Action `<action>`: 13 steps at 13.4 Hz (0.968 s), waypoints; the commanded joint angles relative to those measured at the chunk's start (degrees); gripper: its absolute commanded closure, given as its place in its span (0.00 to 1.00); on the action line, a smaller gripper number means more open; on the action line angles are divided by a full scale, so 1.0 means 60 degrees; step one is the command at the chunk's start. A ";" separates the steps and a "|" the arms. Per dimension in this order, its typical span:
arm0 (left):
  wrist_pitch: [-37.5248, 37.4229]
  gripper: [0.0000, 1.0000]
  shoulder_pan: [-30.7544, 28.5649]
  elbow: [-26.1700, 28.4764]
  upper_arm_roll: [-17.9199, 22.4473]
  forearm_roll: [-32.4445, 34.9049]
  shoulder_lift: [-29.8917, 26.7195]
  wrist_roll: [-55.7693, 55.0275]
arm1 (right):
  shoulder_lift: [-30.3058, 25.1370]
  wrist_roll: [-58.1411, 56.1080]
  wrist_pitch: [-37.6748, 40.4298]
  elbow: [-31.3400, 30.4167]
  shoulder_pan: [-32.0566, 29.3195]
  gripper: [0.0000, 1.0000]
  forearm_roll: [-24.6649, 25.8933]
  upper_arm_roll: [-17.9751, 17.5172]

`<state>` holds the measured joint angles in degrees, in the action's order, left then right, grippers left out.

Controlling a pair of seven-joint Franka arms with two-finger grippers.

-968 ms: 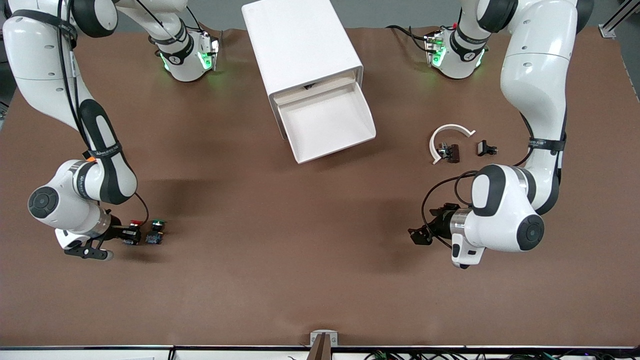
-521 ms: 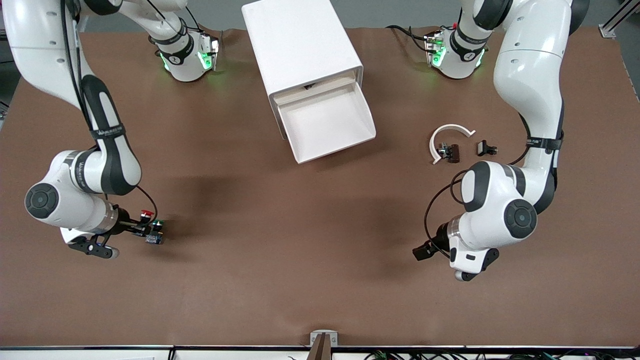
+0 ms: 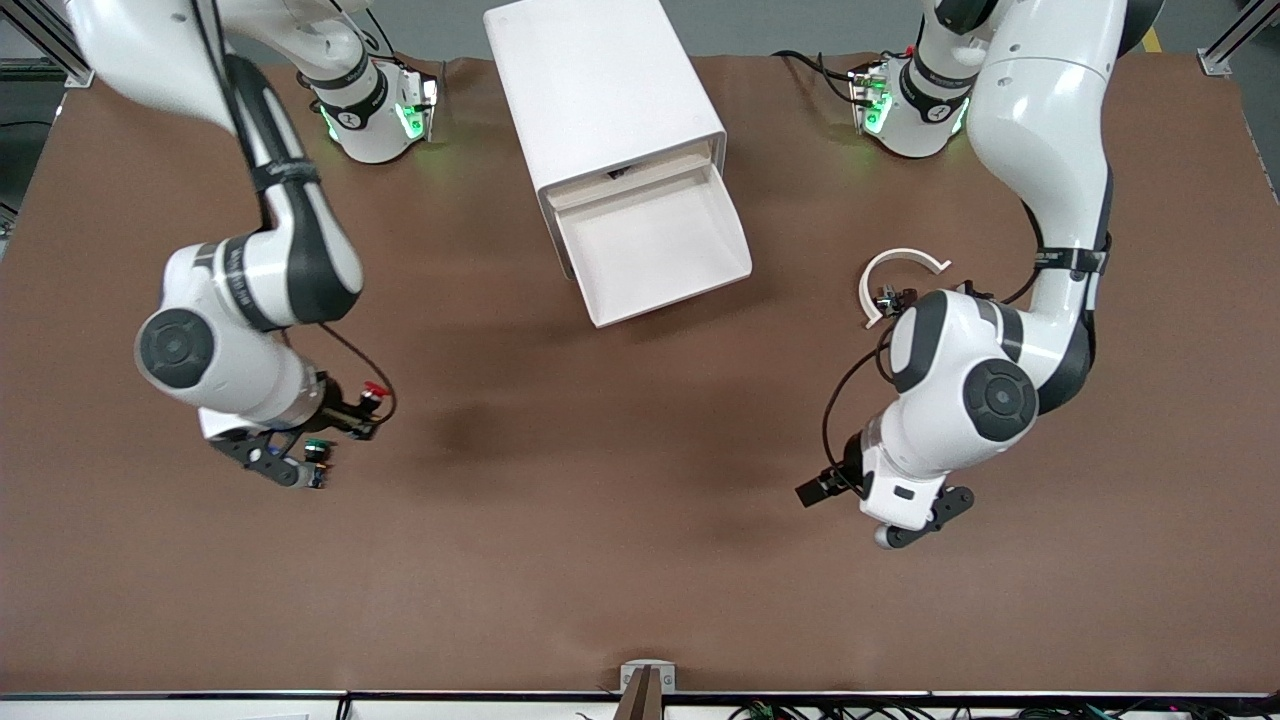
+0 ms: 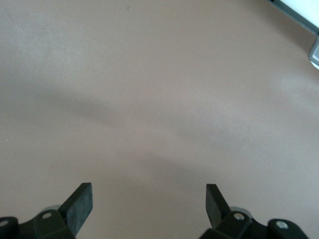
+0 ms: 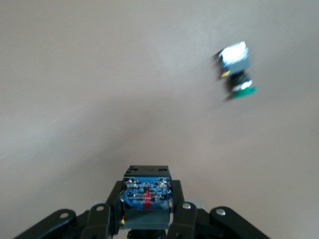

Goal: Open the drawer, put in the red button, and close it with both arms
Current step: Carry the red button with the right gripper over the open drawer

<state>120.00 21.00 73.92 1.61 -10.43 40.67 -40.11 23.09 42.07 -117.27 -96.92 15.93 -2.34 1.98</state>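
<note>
The drawer [image 3: 655, 245] stands pulled out of the white cabinet [image 3: 600, 90], its tray bare. My right gripper [image 3: 352, 408] is shut on the red button [image 3: 373, 390] and holds it in the air over the table, toward the right arm's end. The right wrist view shows the button's blue base [image 5: 147, 191] between the fingers. The green-capped switch [image 3: 316, 450] lies on the table under that gripper and also shows in the right wrist view [image 5: 237, 74]. My left gripper [image 3: 815, 490] is open and empty over bare table [image 4: 148, 199].
A white curved piece [image 3: 903, 262] and a small black part [image 3: 897, 298] lie on the table near the left arm's elbow, toward the left arm's end. The cabinet stands at the table's edge between the two arm bases.
My right gripper has lifted the red button off the table, away from the green switch, and carried it toward the table's middle. My left arm has swung, its gripper shifting slightly.
</note>
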 commanded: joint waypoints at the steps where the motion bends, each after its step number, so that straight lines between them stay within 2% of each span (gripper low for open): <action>1: -0.0064 0.00 -0.0027 0.0277 0.0171 0.0216 -0.0259 -0.0038 | -0.0274 0.1435 0.0339 0.0039 0.0785 1.00 -0.0122 0.0110; 5: -0.0283 0.00 -0.0058 0.0292 0.0185 0.0201 -0.0363 -0.0125 | -0.0346 0.3281 0.0837 0.0522 0.1811 1.00 -0.0122 0.0110; 8: -0.0342 0.00 -0.0072 0.0292 0.0185 0.0201 -0.0377 -0.0170 | -0.0376 0.4643 0.1992 0.1327 0.2586 1.00 -0.0122 0.0110; 13: -0.0547 0.00 -0.0058 0.0306 0.0185 0.0215 -0.0480 -0.0170 | -0.0728 0.6854 0.1996 0.1300 0.3847 1.00 -0.0064 0.0110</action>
<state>118.02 20.24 74.12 2.38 -10.26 39.88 -40.38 19.89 78.06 -105.73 -88.59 36.27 -2.38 1.97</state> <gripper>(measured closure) 0.000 0.590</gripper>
